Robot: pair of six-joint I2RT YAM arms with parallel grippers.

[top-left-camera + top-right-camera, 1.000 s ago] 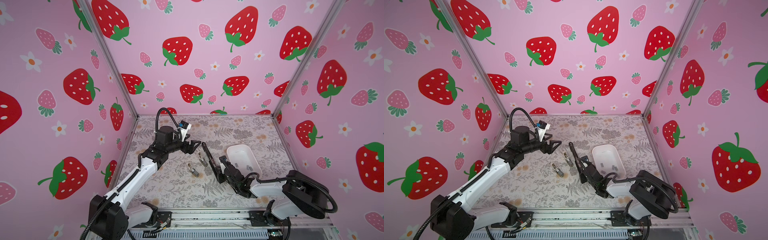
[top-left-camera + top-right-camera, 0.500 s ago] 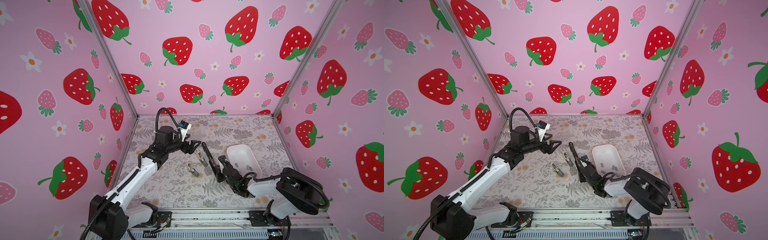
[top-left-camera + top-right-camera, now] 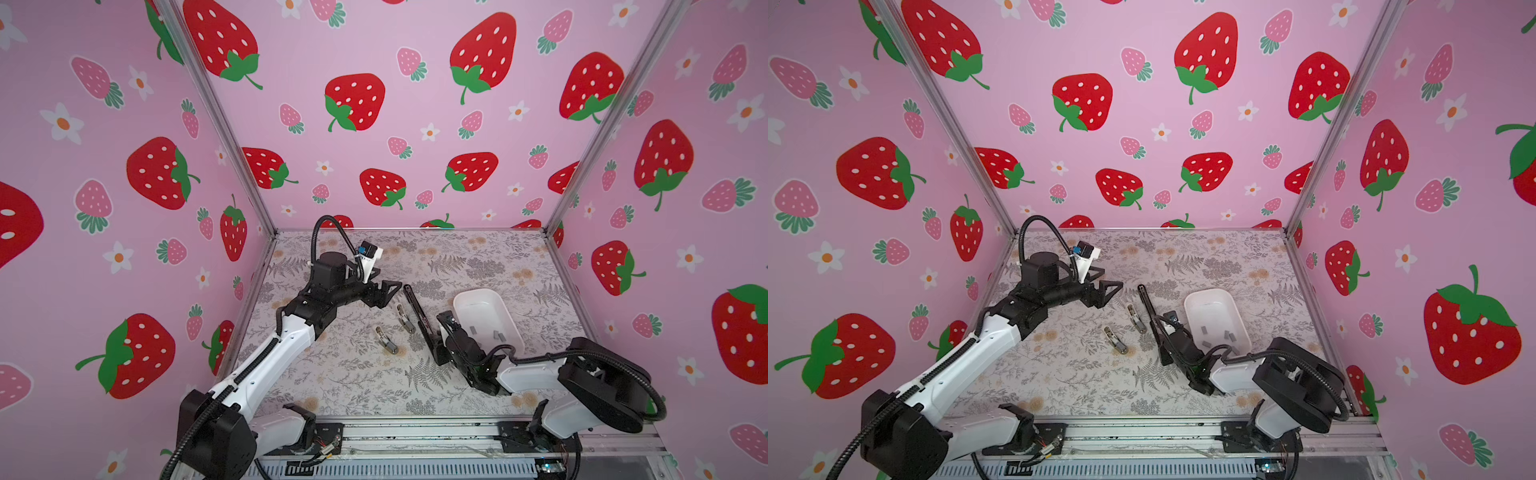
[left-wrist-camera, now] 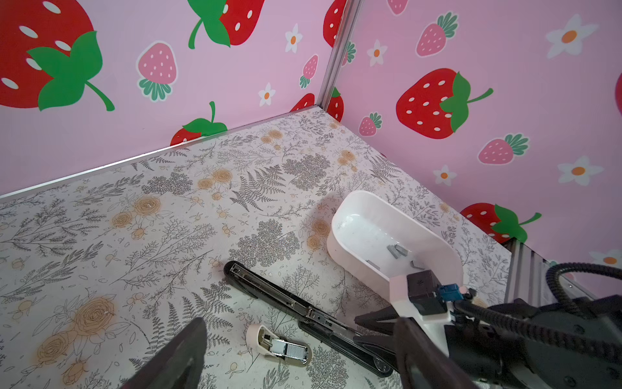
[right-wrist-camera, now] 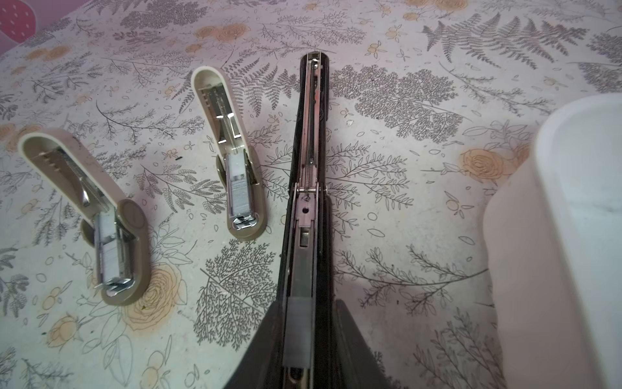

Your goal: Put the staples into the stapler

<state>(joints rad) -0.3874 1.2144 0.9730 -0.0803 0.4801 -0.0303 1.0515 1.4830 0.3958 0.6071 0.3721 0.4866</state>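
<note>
The black stapler [image 3: 419,320] [image 5: 311,151] lies folded open flat on the floral table, its metal channel facing up. A grey strip of staples [image 5: 298,331] sits in the near end of that channel. My right gripper [image 5: 308,340] [image 3: 442,345] straddles this end, its jaws slightly open, and the right finger stands apart from the strip. More staples [image 3: 473,330] [image 4: 397,251] lie in the white tray [image 3: 465,297]. My left gripper [image 3: 384,293] [image 4: 299,326] hovers open and empty beside the stapler's far end.
Two small beige staplers [image 5: 101,215] [image 5: 232,161] lie open to the left of the black one, each with its metal magazine showing. The white tray [image 5: 555,202] stands close on the right of my right gripper. Pink walls enclose the table on three sides.
The right arm's elbow has shifted slightly while its gripper stays at the stapler's near end. The left arm has not moved.
</note>
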